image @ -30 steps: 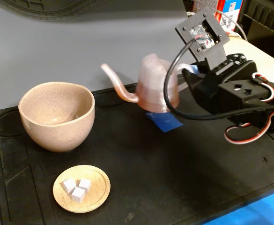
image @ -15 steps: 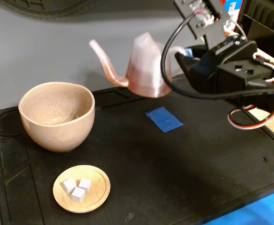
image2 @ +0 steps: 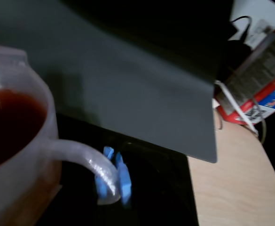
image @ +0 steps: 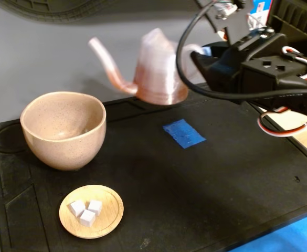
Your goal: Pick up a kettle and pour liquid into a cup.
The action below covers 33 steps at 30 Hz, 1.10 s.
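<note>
The translucent pinkish kettle [image: 156, 71] hangs in the air above the black mat [image: 195, 184], its thin spout [image: 105, 59] pointing left and ending above and to the right of the cup. My gripper [image: 202, 54] is shut on the kettle's loop handle from the right. In the wrist view the kettle [image2: 15, 155] fills the left side with reddish-brown liquid [image2: 8, 122] inside, and the gripper [image2: 111, 181] with its blue-tipped fingers [image2: 123, 178] clamps the handle [image2: 81, 157]. The speckled beige cup [image: 64, 128] stands upright at the mat's left; I see no liquid in it.
A blue tape patch [image: 183, 133] lies on the mat below the kettle. A small wooden saucer [image: 109, 211] with three white cubes sits in front of the cup. A red and white box [image2: 262, 82] and cables lie on the pale tabletop to the right.
The kettle has risen off the blue tape patch and travelled up and to the left toward the cup, carried by the gripper. The cup and saucer have not moved.
</note>
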Tool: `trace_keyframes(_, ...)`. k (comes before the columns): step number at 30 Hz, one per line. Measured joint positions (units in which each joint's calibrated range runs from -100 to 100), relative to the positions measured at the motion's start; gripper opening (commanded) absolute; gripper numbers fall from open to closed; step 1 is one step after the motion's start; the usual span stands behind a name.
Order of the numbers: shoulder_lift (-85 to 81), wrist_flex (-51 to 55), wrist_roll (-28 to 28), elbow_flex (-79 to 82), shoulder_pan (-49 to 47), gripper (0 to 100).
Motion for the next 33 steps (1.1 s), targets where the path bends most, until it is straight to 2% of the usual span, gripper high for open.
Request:
trace_keyframes(8, -0.09, 1.58, 0.0, -2.53, 0.08, 1)
trace_keyframes(10, -0.09, 1.58, 2.25, -2.53, 0.15, 1)
trace_keyframes(16, -0.09, 1.58, 2.67, -2.53, 0.15, 1)
trace_keyframes(20, -0.09, 1.58, 6.97, -2.53, 0.15, 1)
trace_keyframes(27, -0.09, 2.01, 9.06, -3.6, 0.15, 1)
trace_keyframes(33, 0.0, 15.67, 14.3, -14.41, 0.15, 1)
